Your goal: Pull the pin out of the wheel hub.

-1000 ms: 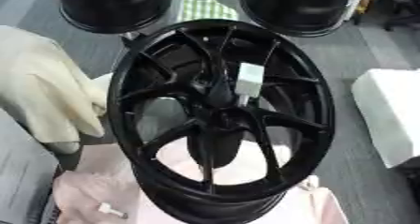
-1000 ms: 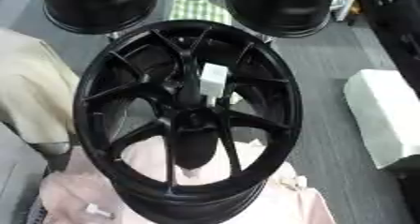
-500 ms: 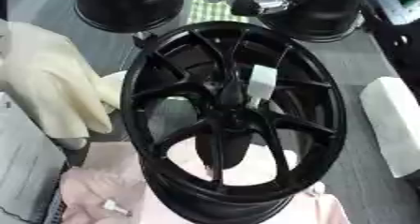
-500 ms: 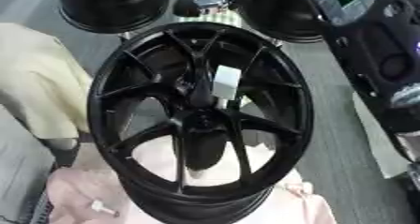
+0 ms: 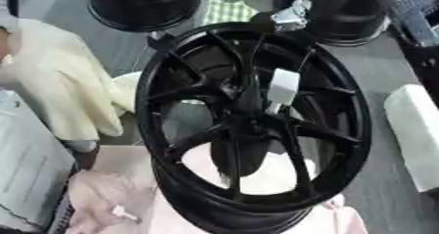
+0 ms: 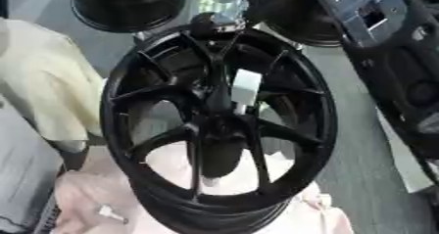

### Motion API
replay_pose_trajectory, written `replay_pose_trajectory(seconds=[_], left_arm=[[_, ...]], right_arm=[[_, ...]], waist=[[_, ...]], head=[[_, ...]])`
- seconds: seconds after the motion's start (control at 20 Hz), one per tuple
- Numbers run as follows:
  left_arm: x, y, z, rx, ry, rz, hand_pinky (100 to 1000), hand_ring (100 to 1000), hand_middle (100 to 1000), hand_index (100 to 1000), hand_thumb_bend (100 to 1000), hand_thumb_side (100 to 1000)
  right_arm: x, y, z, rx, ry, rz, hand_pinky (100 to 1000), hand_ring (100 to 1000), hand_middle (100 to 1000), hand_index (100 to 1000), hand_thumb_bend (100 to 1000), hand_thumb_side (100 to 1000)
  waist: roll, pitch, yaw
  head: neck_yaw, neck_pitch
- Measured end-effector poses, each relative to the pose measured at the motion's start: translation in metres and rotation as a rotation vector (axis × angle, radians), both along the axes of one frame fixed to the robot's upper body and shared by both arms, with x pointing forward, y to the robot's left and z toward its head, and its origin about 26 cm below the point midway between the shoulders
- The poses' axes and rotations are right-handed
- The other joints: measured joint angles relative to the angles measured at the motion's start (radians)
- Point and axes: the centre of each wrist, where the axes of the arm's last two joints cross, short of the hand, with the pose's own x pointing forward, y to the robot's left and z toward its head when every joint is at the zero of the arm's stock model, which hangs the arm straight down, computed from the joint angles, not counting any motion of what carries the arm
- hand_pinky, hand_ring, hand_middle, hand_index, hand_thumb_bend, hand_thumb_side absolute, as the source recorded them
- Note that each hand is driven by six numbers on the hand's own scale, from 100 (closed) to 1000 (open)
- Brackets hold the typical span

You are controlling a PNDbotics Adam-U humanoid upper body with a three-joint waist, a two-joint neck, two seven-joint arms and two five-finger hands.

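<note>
**Q:** What has changed in the last second?

**A:** The whole view has tilted, which is the head moving and not the wheel. The real change is a black arm with a silver joint that has come in from the upper right. The right hand [image 6: 206, 25] now shows as a dark mass at the far rim of the wheel hub [image 5: 249, 125]. Whether it is released, clenched or grasping cannot be told. The left hand shows in neither view.

**Q:** What does that mean for the task?

**A:** The approach appears to have only just begun. The white piece [image 5: 283, 86], probably the pin, sits where it sat before, on a spoke just above the hub centre. It is apart from the hand, so the pull is judged not yet started.

**Q:** What are the materials and shapes?

**A:** The wheel is glossy black, hard, with slim branching spokes and a deep barrel. It stands tilted on a soft, creased pink cloth [image 5: 111, 194]. The white piece is small, blocky and matt. A limp cream cloth [image 5: 60, 81] lies to the left, and a pale, rounded block [image 5: 416, 130] lies to the right. Two more black wheels [image 5: 141, 3] stand behind.
</note>
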Motion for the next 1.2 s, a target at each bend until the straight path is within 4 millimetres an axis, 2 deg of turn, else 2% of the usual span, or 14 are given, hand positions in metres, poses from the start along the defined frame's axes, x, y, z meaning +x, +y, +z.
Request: replay_pose_trajectory(seconds=[0.2, 0.25, 0.3, 0.75, 1.2], left_arm=[[-0.002, 0.002, -0.002, 0.005, 0.005, 0.015, 509, 623, 543, 637, 134, 790], [-0.003, 0.003, -0.002, 0.006, 0.007, 0.019, 509, 623, 543, 637, 126, 799], [-0.003, 0.004, -0.003, 0.008, 0.009, 0.024, 509, 623, 543, 637, 134, 791], [-0.007, 0.009, -0.004, 0.023, 0.019, 0.051, 509, 624, 543, 637, 131, 796], [-0.010, 0.012, -0.006, 0.030, 0.029, 0.070, 509, 624, 543, 636, 130, 799]], right_arm=[[-0.002, -0.004, 0.001, -0.024, -0.036, -0.030, 760, 718, 616, 796, 502, 613], [-0.003, -0.004, 0.001, -0.030, -0.047, -0.034, 766, 731, 602, 798, 534, 620], [-0.004, -0.004, 0.001, -0.037, -0.059, -0.036, 767, 734, 601, 798, 501, 618], [-0.009, -0.008, -0.008, -0.100, -0.095, -0.023, 779, 780, 657, 806, 505, 643], [-0.011, -0.015, -0.018, -0.125, -0.082, -0.024, 780, 785, 663, 804, 505, 647]], waist=[[-0.010, 0.000, -0.014], [-0.015, 0.000, -0.018], [-0.019, 0.000, -0.021], [-0.029, 0.000, -0.031], [-0.042, -0.001, -0.049]], head=[[0.024, 0.000], [0.028, 0.000], [0.033, 0.000], [0.045, 0.000], [0.045, 0.000]])
